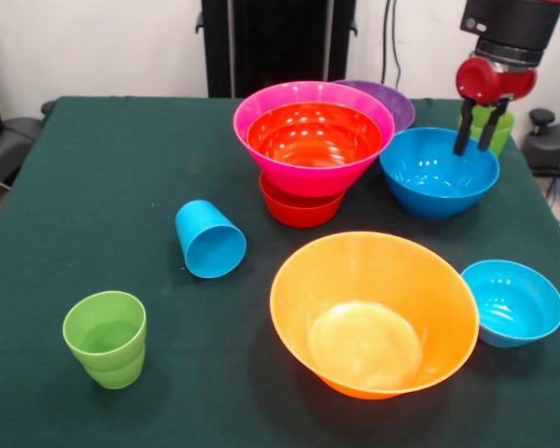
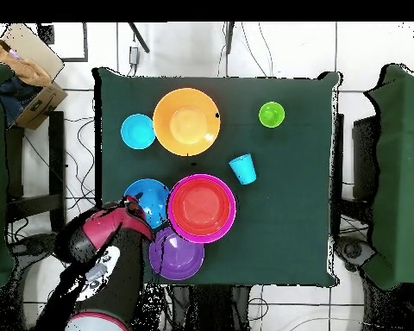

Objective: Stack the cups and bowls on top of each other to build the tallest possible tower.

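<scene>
The tower is a large pink bowl point(image 1: 310, 177) with a medium red-orange bowl point(image 1: 313, 135) nested in it, resting on a small red-orange bowl point(image 1: 299, 213); from overhead only the pink rim point(image 2: 201, 177) and the red-orange bowl point(image 2: 200, 209) show. My gripper point(image 1: 477, 142) hangs over the far rim of the blue bowl point(image 1: 437, 177), fingers apart. A lime green cup point(image 1: 502, 131) stands right behind the fingers; contact is unclear. The purple bowl point(image 1: 397, 101) stands behind the tower. A sky blue cup point(image 1: 210, 241) lies on its side. Another lime green cup point(image 1: 105, 338) stands upright at the front left.
The large orange bowl point(image 1: 373, 313) and the small blue bowl point(image 1: 511, 301) stand upright at the front right. Overhead, the arm covers the table's near-left corner beside the blue bowl point(image 2: 148, 200) and purple bowl point(image 2: 176, 256). Dark green cloth point(image 1: 93, 168) covers the table.
</scene>
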Controlling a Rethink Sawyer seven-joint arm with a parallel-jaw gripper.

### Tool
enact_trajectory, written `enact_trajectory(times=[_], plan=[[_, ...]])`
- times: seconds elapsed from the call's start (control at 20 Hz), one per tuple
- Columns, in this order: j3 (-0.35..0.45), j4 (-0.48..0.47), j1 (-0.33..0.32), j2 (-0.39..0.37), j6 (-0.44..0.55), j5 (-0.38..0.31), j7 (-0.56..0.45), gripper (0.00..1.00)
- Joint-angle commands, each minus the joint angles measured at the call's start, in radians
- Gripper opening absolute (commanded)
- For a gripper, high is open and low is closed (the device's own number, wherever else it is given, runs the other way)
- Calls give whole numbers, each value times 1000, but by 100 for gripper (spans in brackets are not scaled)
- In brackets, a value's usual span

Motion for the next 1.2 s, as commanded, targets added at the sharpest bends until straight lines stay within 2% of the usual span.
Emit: enact_trajectory(times=[0.05, 0.45, 0.65, 0.85, 1.2], plan=[[30, -78, 40, 32, 59, 37, 176, 100], [14, -91, 63, 30, 90, 59, 173, 100], [10, -91, 67, 39, 76, 64, 170, 100], [-1, -89, 75, 61, 44, 66, 179, 100], [-26, -75, 68, 139, -97, 33, 187, 100]])
